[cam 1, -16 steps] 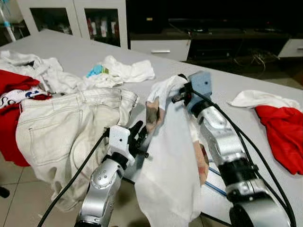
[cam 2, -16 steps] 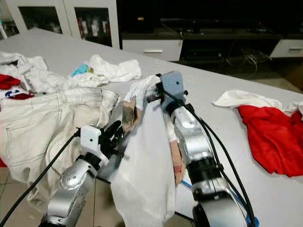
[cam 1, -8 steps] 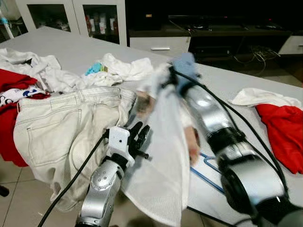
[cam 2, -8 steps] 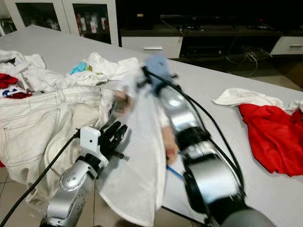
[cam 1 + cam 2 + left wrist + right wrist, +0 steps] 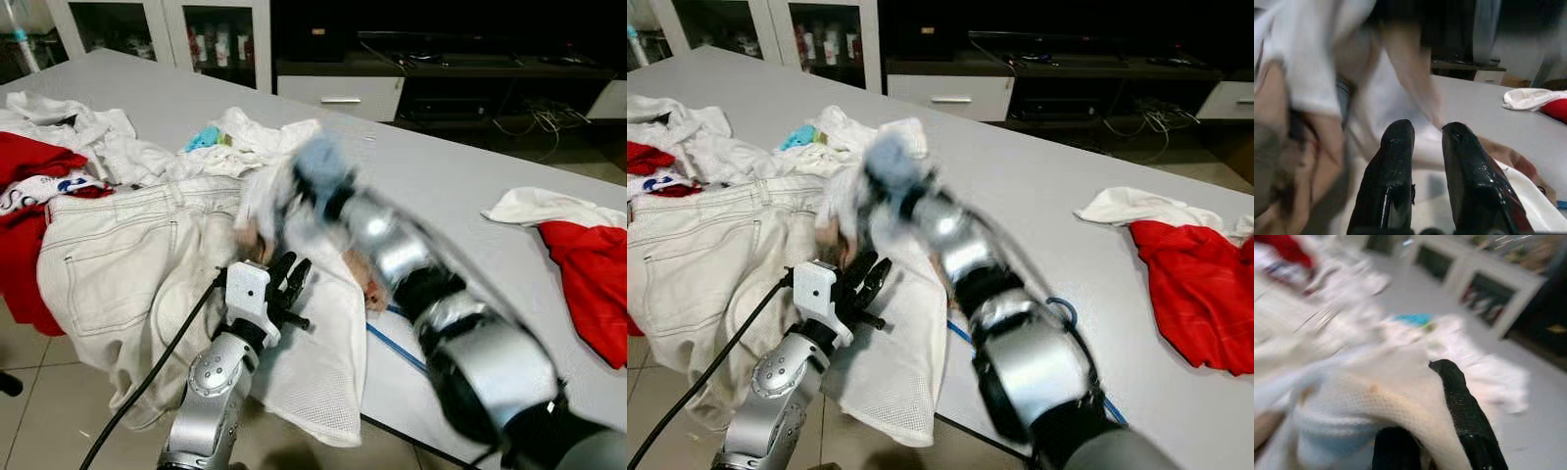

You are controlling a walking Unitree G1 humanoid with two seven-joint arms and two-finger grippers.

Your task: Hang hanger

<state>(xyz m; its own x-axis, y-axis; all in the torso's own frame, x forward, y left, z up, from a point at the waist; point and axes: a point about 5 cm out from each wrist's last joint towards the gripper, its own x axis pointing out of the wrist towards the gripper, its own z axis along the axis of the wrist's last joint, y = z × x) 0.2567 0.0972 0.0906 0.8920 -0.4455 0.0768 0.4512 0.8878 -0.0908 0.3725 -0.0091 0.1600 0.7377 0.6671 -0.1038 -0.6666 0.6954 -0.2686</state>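
The right hand (image 5: pixel 1442 431) pinches a white mesh garment with tan patches (image 5: pixel 318 352), the cloth bunched between its two black fingers (image 5: pixel 1464 416) in the right wrist view. That arm is blurred and reaches to the left, over the middle of the grey surface (image 5: pixel 451 186). The garment drapes from the hand down over the near edge of the surface.

A thin blue hanger (image 5: pixel 397 348) lies flat on the surface, just right of the garment, partly covered by the cloth and the right arm.

The left hand (image 5: pixel 286 284) hovers at the near edge, just beside the hanging cloth, its fingers slightly spread with a narrow gap and nothing between them.

Cream-coloured trousers (image 5: pixel 127 264) hang over the near left edge. Left of them lies a red garment (image 5: pixel 24 196), and farther back a heap of white clothes (image 5: pixel 127 147) with a turquoise scrap (image 5: pixel 203 140). On the right side lie a white cloth (image 5: pixel 539 206) and, touching it, another red cloth (image 5: pixel 593 279).
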